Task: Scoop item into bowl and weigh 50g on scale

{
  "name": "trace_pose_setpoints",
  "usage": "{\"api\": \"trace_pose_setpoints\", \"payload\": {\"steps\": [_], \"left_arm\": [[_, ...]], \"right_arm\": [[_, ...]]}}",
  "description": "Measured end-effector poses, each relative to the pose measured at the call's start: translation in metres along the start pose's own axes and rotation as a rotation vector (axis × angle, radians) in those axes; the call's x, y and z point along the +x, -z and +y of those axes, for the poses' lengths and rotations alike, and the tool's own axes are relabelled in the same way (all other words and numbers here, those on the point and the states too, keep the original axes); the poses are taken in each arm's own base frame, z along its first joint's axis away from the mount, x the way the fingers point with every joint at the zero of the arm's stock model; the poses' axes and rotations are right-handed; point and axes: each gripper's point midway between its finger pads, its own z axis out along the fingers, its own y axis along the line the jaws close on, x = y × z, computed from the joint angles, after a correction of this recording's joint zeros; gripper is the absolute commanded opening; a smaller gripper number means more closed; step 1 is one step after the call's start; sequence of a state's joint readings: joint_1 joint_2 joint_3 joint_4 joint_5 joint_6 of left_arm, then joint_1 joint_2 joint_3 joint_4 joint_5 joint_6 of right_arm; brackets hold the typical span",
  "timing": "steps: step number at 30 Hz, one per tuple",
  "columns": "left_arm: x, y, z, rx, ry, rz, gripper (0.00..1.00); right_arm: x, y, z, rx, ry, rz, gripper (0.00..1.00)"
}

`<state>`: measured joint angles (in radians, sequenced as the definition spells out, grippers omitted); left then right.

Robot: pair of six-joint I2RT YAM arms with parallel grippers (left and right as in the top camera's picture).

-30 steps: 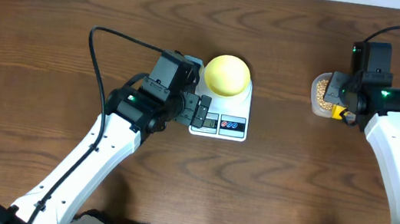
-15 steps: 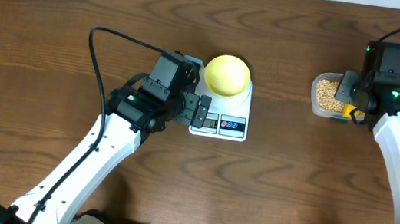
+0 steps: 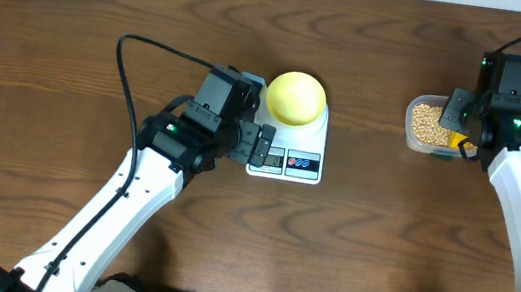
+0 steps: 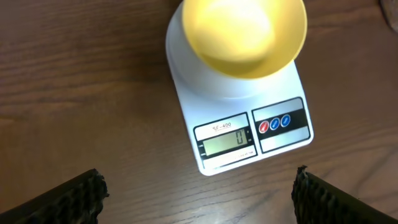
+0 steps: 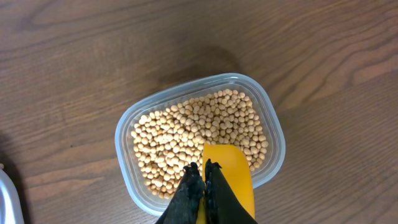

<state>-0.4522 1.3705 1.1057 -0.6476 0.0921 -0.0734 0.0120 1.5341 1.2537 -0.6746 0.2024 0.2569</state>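
Frankly, the right hand (image 5: 202, 186), clamped on the yellow scoop (image 5: 231, 174) over the beans (image 5: 180, 137), could tilt and scatter them across the tabletop (image 5: 62, 62) before reaching the distant bowl (image 3: 295, 96).

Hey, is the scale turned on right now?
On: the display of the scale reads 0, with the empty bowl on its platform.

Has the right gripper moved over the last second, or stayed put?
Yes. In the overhead view the right gripper, holding the yellow scoop, has shifted rightward, from over the bean tub's middle to its right edge.
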Motion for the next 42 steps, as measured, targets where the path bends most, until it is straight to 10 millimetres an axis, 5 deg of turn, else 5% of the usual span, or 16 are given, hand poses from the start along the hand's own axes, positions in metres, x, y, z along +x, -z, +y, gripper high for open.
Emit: {"api": "trace_pose_setpoints", "payload": {"steps": [9, 23, 42], "left_arm": [[0.013, 0.004, -0.033, 0.21, -0.285, 0.034, 0.98], [0.004, 0.042, 0.01, 0.261, -0.402, -0.099, 0.98], [0.009, 0.034, 0.002, 0.34, -0.515, -0.147, 0.98]], "right_arm": [[-0.001, 0.0, 0.0, -0.001, 0.002, -0.002, 0.01], [0.0, 0.0, 0.001, -0.006, 0.001, -0.002, 0.01], [0.0, 0.0, 0.005, -0.03, 0.001, 0.001, 0.01]]}}
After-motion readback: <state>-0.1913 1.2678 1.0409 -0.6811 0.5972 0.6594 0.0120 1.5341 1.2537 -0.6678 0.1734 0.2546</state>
